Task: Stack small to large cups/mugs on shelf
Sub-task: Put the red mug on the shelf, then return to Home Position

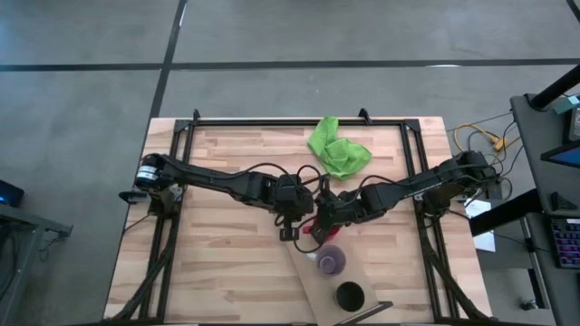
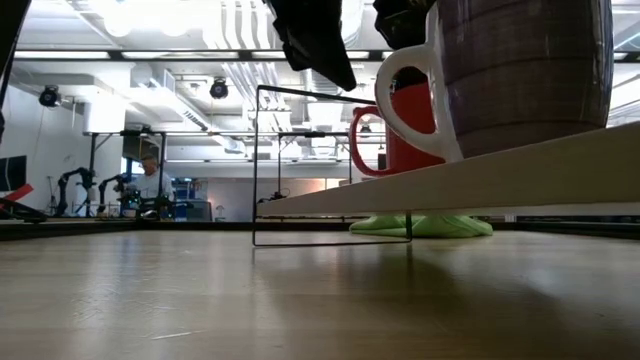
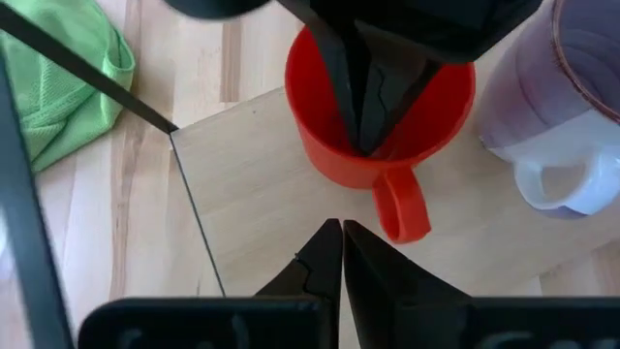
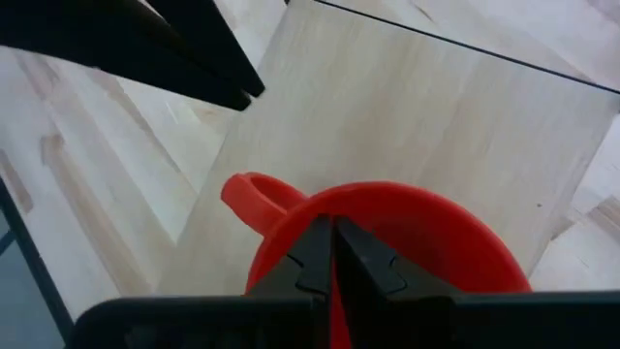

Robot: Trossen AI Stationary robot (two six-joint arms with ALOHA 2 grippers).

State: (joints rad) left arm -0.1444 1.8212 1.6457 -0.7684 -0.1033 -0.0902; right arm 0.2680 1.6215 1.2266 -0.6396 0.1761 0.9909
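Note:
The red cup (image 1: 312,230) is upright at the far end of the light-wood shelf (image 1: 367,276). It also shows in the left wrist view (image 3: 339,136) and the low view (image 2: 405,135). The opaque purple cup (image 1: 331,262) is in front of it on the shelf, and the black cup (image 1: 350,294) is nearest the front edge. My right gripper (image 4: 334,254) is shut and empty, at the red cup's opening. My left gripper (image 3: 342,237) is shut and empty, well above the shelf beside the red cup's handle (image 3: 402,208). My right gripper is at the red cup's opening (image 4: 291,225) on the side near the handle, with nothing between its two fingers. The fingers (image 3: 363,107) come from above, pointing down. The cup is upright; I cannot tell whether its base rests on the shelf or hangs just above it.
A crumpled green cloth (image 1: 338,149) lies on the slatted tabletop at the far middle. A thin dark frame (image 1: 299,122) runs along the table's far and side edges. In the low view a person (image 2: 150,180) sits far back in the room.

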